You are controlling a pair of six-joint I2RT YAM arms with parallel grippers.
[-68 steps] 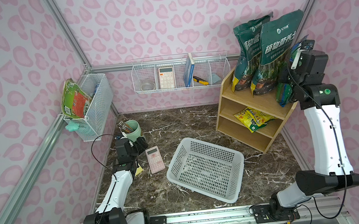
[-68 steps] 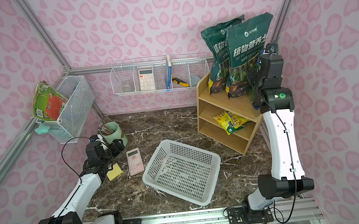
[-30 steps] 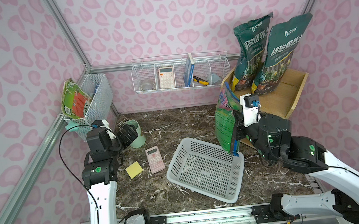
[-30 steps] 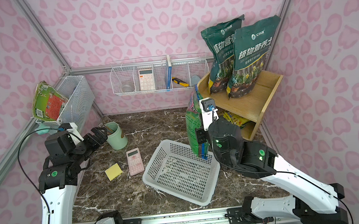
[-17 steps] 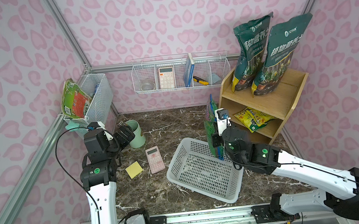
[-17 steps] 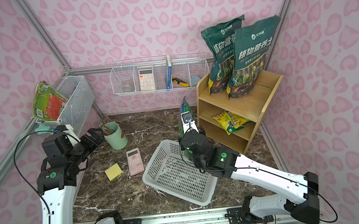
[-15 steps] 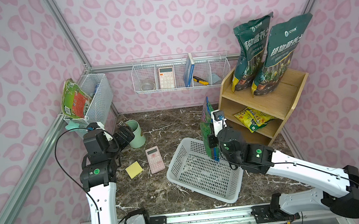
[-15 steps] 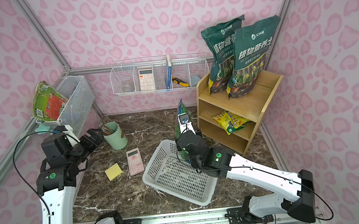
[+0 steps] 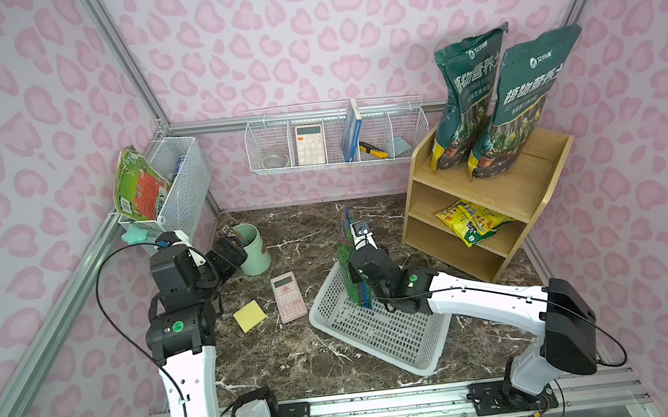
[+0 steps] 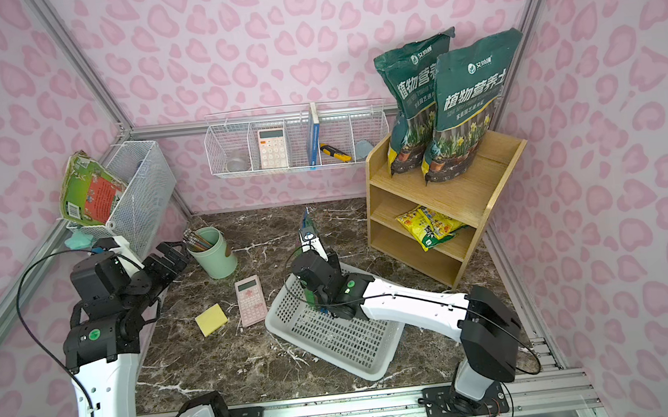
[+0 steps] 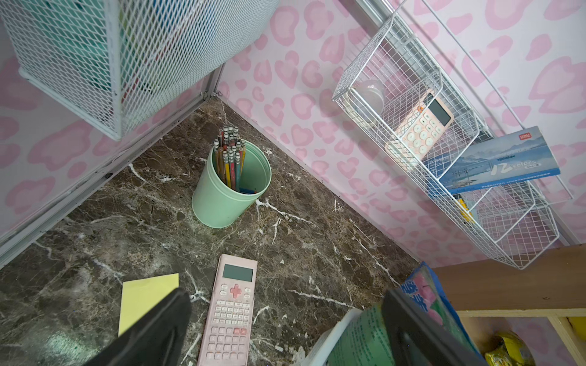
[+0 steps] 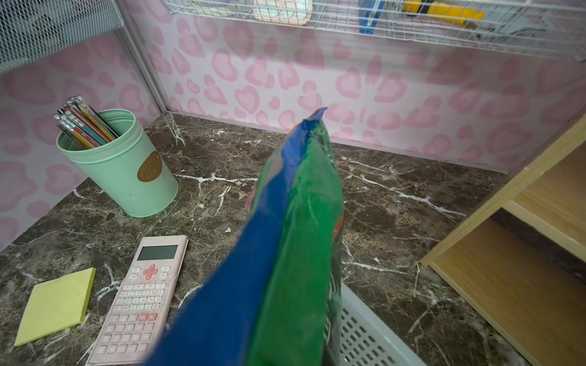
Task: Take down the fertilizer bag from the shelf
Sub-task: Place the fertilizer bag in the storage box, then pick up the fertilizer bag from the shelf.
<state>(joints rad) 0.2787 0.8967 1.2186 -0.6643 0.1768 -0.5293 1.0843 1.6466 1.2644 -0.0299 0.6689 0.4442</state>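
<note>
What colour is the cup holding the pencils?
The pencil cup is mint green with a small brown oval label, seen best in the right wrist view.

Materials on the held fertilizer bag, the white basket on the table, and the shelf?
Fertilizer bag: glossy plastic film by the look, green and blue, creased with sheen. Basket: white moulded plastic, perforated all over. Shelf: matte light wood or wood-look board, grain visible; cannot tell which.

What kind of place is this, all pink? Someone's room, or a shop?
Probably neither: it looks like a staged test booth. Pink-patterned panels sit in a bare metal frame, the left arm and right arm are mounted on a front rail, and the wooden shelf and wire basket hold props.
</note>
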